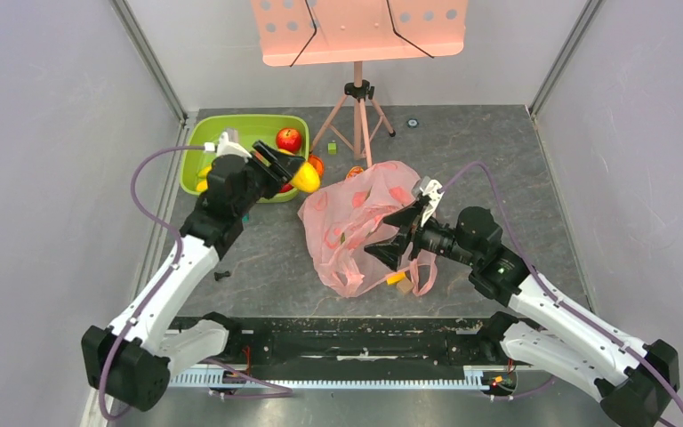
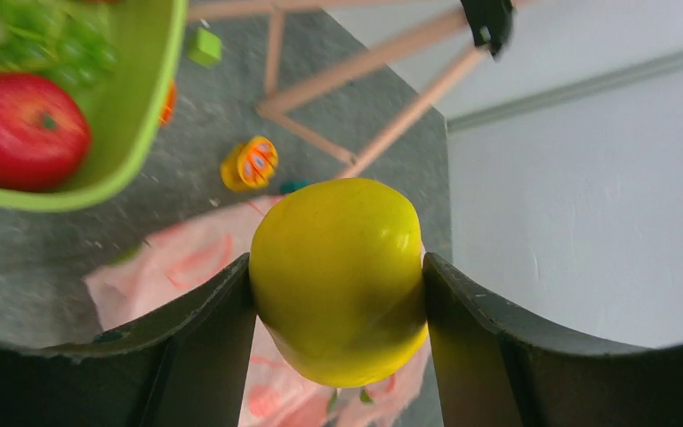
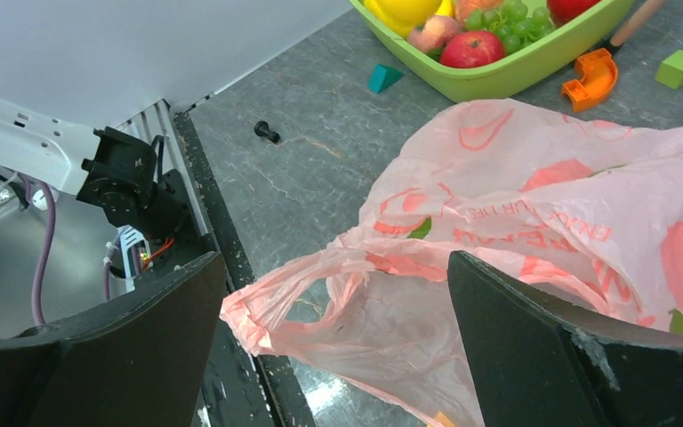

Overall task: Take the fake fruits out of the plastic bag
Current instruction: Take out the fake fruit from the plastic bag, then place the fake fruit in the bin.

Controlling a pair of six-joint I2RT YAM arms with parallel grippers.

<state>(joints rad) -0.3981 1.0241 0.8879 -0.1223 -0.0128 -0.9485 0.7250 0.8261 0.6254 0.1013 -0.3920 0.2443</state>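
Note:
My left gripper (image 1: 298,173) (image 2: 336,285) is shut on a glossy yellow mango-shaped fake fruit (image 1: 307,177) (image 2: 338,276), held above the table by the right rim of the lime-green basin (image 1: 197,142). The pink plastic bag (image 1: 360,222) (image 3: 542,205) lies crumpled mid-table. High above its near part my right gripper (image 1: 405,233) (image 3: 338,302) is open. A loop handle of the bag (image 3: 258,302) lies well below its fingers. A red apple (image 1: 289,139) (image 2: 18,129) (image 3: 471,49), a peach (image 3: 434,34) and green grapes (image 3: 498,18) sit in the basin.
A pink music stand's tripod (image 1: 358,98) stands behind the bag. Loose toys lie near it: an orange curved piece (image 3: 590,78), a green cube (image 3: 678,67) (image 2: 203,46), a teal wedge (image 3: 381,78), a yellow-orange toy (image 2: 249,163). A small yellow block (image 1: 396,277) lies at the bag's near edge.

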